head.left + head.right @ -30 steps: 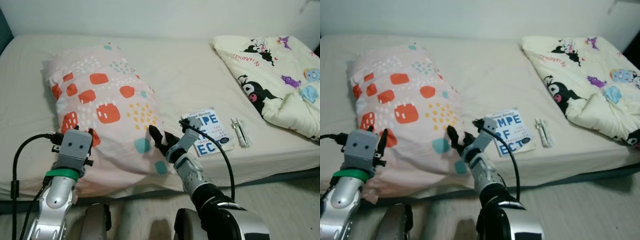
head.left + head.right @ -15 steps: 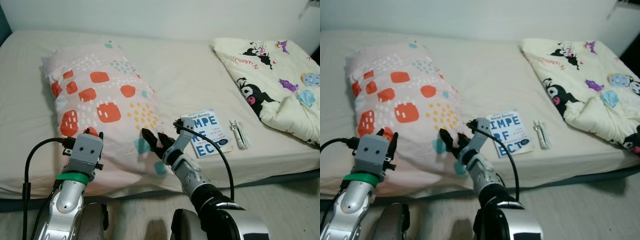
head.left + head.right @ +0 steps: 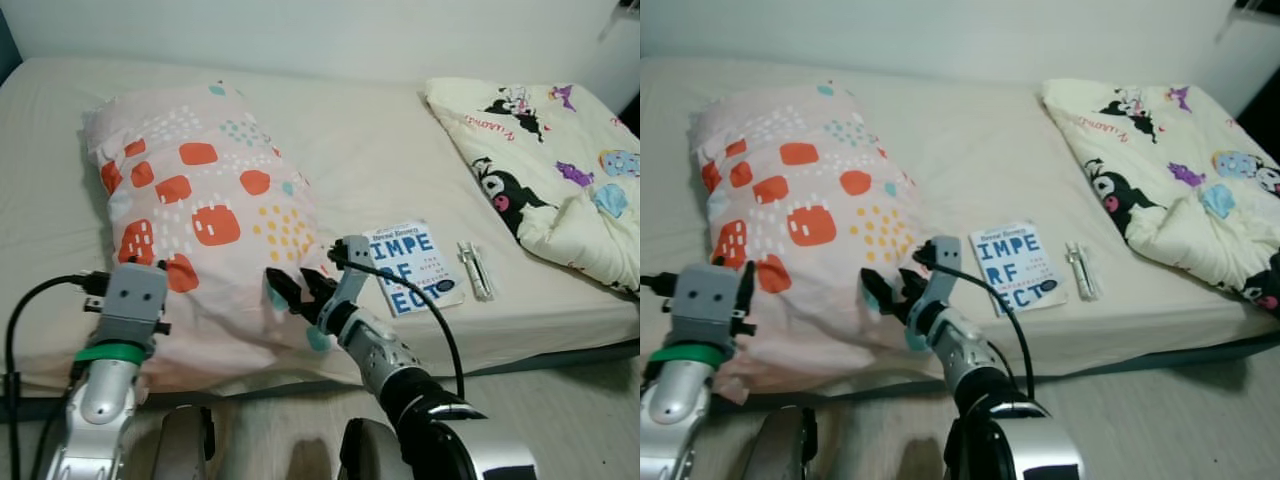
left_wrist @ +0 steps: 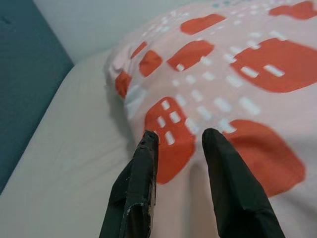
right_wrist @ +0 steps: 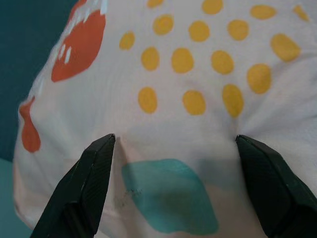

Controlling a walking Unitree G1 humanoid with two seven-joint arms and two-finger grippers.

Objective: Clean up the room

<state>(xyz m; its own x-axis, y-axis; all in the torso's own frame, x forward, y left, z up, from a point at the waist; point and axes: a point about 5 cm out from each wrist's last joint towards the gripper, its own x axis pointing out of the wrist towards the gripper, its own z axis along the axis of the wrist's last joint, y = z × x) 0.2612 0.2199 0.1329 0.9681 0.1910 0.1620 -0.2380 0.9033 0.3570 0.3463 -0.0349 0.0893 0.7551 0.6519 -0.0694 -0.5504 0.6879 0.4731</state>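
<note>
The patterned pillow (image 3: pixel 210 220) fills the left-centre of the frame on the bed (image 3: pixel 380 150), with the right gripper (image 5: pixel 173 148) spread wide against its near right corner and the left gripper (image 4: pixel 178 144) at its lower-left edge — fingers slightly parted, just clear of the fabric — while a book (image 3: pixel 415 265) lies just right.

Pillow (image 3: pixel 205 215): matt printed cloth, softly creased; sheet (image 3: pixel 370 140): plain matt fabric; book (image 3: pixel 412 266): glossy paper cover; gripper fingers (image 4: pixel 220 183): matt black plastic; arms (image 3: pixel 100 400): smooth silver metal.
</note>
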